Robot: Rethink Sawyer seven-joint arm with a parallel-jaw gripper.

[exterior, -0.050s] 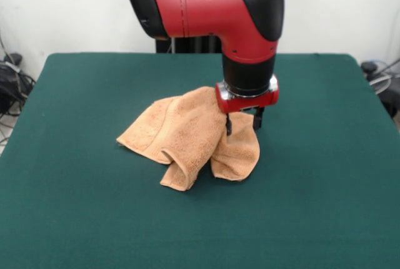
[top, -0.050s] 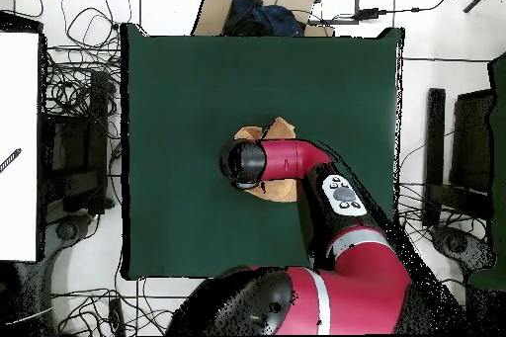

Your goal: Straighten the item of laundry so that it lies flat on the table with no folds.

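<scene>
The item of laundry is a peach-orange towel, crumpled in a heap near the middle of the green table. Several folds overlap and two rolled lobes point toward the near edge. My gripper comes straight down onto the heap's right part, its two dark fingers apart. One fingertip is against the cloth and the other stands at the towel's right edge. In the overhead view the arm's wrist covers the gripper and most of the towel, so only cloth edges peek out on the table.
The red arm reaches over the table from its base side. Cables and boxes lie on the floor beside the table, and a cardboard box stands past its far edge. Green surface surrounds the towel on all sides.
</scene>
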